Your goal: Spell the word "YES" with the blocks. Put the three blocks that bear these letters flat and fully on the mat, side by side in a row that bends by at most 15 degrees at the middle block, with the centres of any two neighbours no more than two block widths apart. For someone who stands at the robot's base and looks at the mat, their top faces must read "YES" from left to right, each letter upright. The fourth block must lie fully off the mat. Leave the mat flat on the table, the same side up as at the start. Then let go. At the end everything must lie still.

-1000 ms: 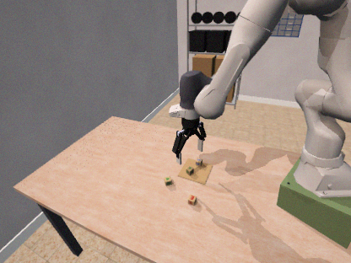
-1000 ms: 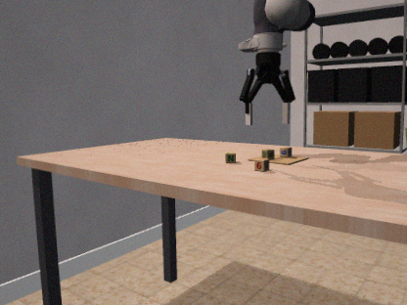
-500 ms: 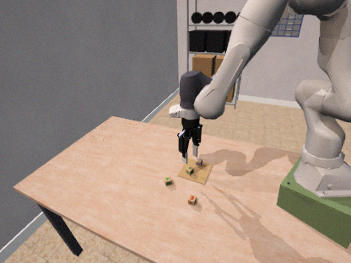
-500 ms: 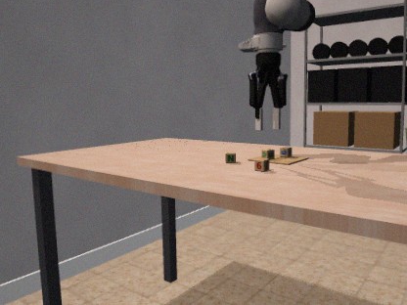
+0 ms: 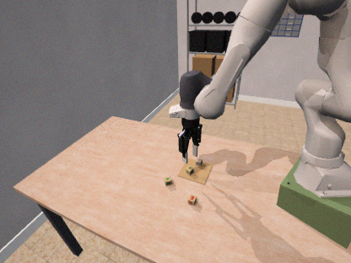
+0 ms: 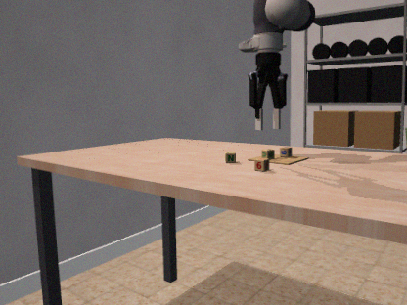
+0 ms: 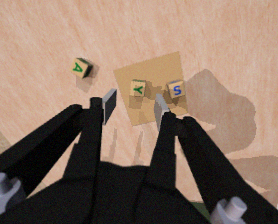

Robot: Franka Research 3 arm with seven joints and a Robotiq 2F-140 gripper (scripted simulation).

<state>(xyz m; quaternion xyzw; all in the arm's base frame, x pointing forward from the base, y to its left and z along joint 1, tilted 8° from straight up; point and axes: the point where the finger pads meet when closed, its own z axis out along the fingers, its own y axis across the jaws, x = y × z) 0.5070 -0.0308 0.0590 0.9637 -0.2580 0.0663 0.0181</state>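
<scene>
A tan mat (image 5: pixel 196 174) lies on the wooden table. Two blocks stand on it: one with a green Y (image 5: pixel 190 170) and, beside it, one with a blue S (image 5: pixel 198 162). In the wrist view the Y block (image 7: pixel 138 88) and the S block (image 7: pixel 176 89) sit side by side on the mat (image 7: pixel 150 86). A block with a green letter (image 5: pixel 168 181) lies off the mat; it also shows in the wrist view (image 7: pixel 80 67). A block with red markings (image 5: pixel 192 200) lies off the mat, nearer the front. My gripper (image 5: pixel 189 156) (image 7: pixel 135 99) hangs well above the mat, over the Y block, fingers partly apart and empty.
The robot's green base (image 5: pixel 314 205) stands at the table's right side. A shelf with boxes (image 6: pixel 357 101) stands behind the table. The table's edges are far from the blocks.
</scene>
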